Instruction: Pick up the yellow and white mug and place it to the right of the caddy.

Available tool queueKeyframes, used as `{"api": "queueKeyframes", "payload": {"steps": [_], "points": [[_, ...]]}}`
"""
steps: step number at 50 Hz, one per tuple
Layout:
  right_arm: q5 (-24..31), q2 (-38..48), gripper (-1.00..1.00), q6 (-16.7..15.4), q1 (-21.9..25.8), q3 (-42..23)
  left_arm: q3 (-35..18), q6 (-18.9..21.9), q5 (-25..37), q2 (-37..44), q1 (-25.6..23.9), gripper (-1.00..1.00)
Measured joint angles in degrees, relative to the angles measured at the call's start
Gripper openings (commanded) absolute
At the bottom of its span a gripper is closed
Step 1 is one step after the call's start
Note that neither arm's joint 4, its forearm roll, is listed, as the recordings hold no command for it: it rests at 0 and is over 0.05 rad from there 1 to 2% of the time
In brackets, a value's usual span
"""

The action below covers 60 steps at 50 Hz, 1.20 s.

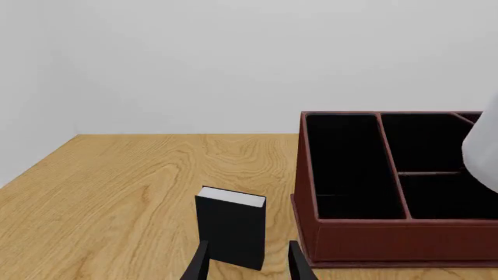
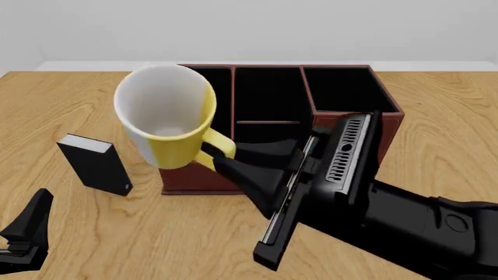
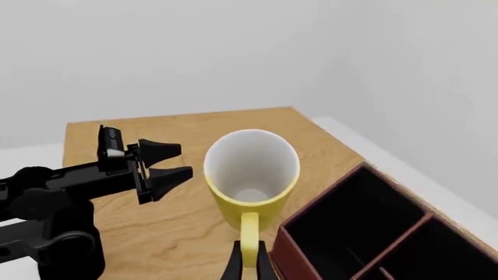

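Right gripper [image 2: 221, 158] clenched on handle of yellow and white mug [image 2: 167, 116] — mug held aloft, mouth tipped toward front camera, beside caddy's left end. Caddy [image 2: 354, 87] lies rightward — free table on its right is target. Left gripper [image 3: 167, 165] idle, fingers spread, holding nothing.
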Motion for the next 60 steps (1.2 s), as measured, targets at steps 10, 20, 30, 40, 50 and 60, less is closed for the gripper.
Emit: {"api": "queueKeyframes", "payload": {"steps": [10,20,30,40,50,60], "points": [[3.23,-3.87,-1.00,-0.33,-1.45,-0.40,0.11,-0.07,-0.02,-0.13,-0.01,1.00],[5.35,-6.87,-1.00,-0.37,-3.42,-0.28,0.19,-0.09,-0.08,-0.17,-0.02,1.00],[6.93,-9.10,-1.00,-0.25,-5.29,-0.09,0.23,-0.10,-0.10,-0.18,-0.02,1.00],[8.15,-10.84,-1.00,-0.34,-7.04,0.14,0.18,-0.10,-0.03,-0.21,-0.02,1.00],[9.10,-12.49,-1.00,-0.58,-8.86,0.64,0.11,-0.09,0.06,-0.23,-0.02,1.00],[10.16,-13.96,-1.00,-0.56,-10.62,0.84,0.07,-0.10,0.10,-0.24,-0.02,1.00]]}}
